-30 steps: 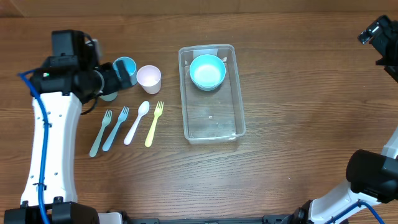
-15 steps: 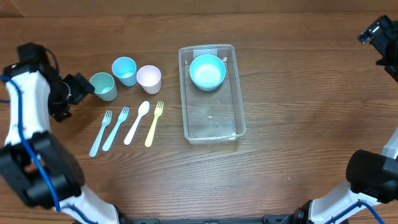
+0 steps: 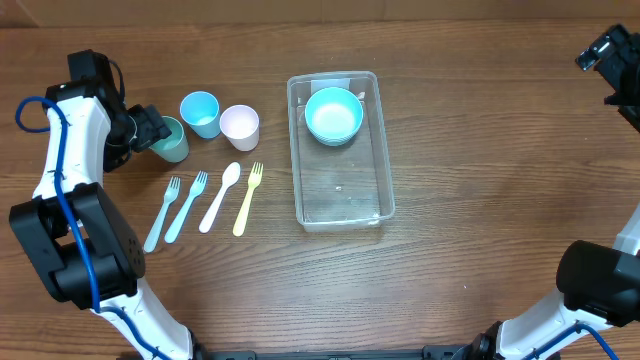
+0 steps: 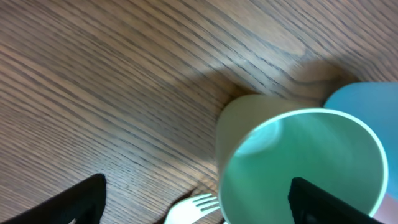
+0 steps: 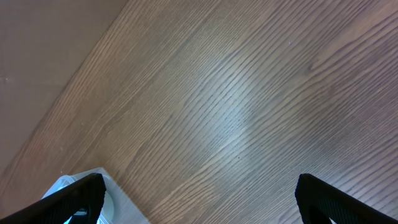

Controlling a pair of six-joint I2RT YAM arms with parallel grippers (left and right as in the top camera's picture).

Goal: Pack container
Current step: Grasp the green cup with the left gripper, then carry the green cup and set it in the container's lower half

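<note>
**Green cup pick-up in hand; container holds one bowl**

Location of task item: the container (image 3: 341, 190) sits upright at mid-counter (image 3: 470, 180). A blue bowl (image 3: 333, 114) rests in its far end. The near half is bare.

Items outstanding: a green cup (image 3: 171, 142), a blue cup (image 3: 200, 112) and a pink cup (image 3: 239, 125) stand in a row left of the container. Three forks (image 3: 186, 207) and a spoon (image 3: 219, 197) lie just in front of them.

Left arm: the left fingers (image 4: 65, 202) are spread wide at the green cup. In the left wrist view one finger lies over the cup's mouth and the other stands clear of its outer wall, so the near wall falls between them. No grip is made.

Right arm: the right fingers (image 5: 348, 199) are parted and hold nothing. They sit at the far right edge of the overhead view, well apart from every item.

Assessment: the step in hand appears to be the grasp of the green cup, with packing at an early stage.

Next move calls for:
- closing on the cup wall squarely;
- lifting clear of the blue cup, which touches or nearly touches the green one;
- carrying the cup over the container rim and setting it in the bare near half.

Risk: a light cup held by one wall may tilt or slip.
</note>
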